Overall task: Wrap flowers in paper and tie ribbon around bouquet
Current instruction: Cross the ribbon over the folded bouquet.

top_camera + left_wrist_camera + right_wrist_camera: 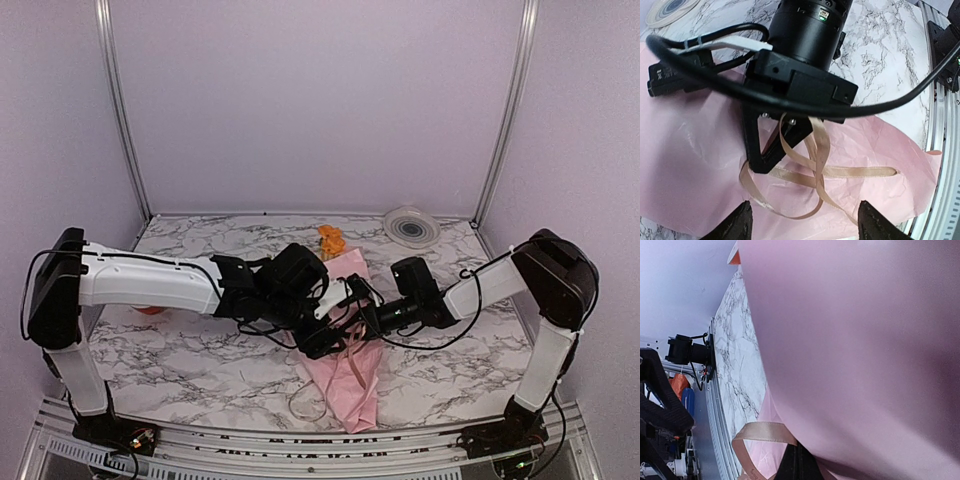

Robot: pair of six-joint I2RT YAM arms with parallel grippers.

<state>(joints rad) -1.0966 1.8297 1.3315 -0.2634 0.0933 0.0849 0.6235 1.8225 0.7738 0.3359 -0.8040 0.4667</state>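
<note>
Left of the bouquet (345, 375), the left arm (150, 280) reaches in low over the marble surface (180, 370); a small orange thing (148, 310) peeks out from under it, too hidden for us to name; the left claw (806, 225) hangs over the bouquet's middle with its jaws spread wide and nothing between them; whether its fingertips (742, 222) touch the wrapping we cannot tell. The bouquet itself lies with its narrow end toward the arm bases and its wide end away from them; the paper (690, 150) is pale pink and crinkled; of the flowers (330, 238) we make out only an orange bloom at the wide end. The ribbon (850, 171) lies in loose tan loops on top of the bouquet, one loop spilling off its left side onto the surface; strands rise from the paper into the right claw (761, 166), which comes in from the bouquet's right and is pinched tight on the ribbon just above the paper. Right of the bouquet's wide end and well apart from it, a round white-grey disc (411, 226) lies flat.
</note>
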